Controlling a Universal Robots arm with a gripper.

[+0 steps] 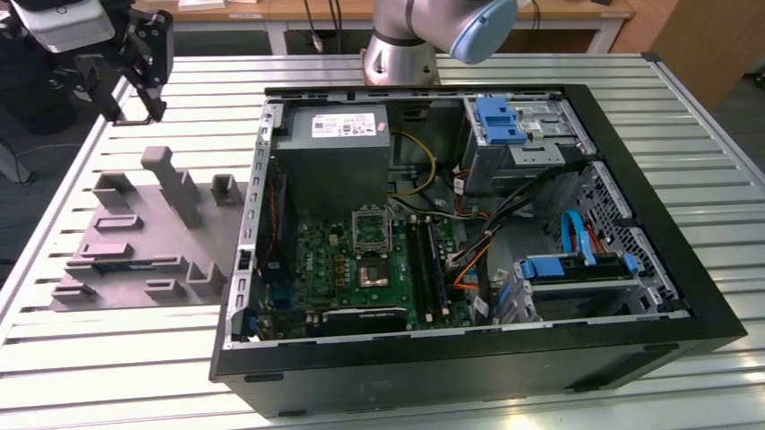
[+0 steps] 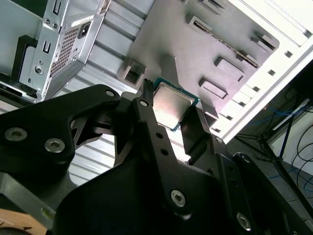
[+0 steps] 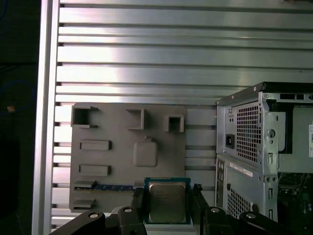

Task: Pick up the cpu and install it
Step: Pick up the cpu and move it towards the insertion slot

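Over the grey tray [image 3: 117, 147], beside the open computer case [image 3: 244, 127], we see the gripper [image 3: 167, 196] clamped on the cpu [image 3: 167, 208] by two edges. Thin hold: we judge a slip drops it, a tilt misseats it on the motherboard [image 1: 347, 260].

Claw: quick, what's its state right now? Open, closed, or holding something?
Claw: closed on the cpu, gripping two opposite edges.
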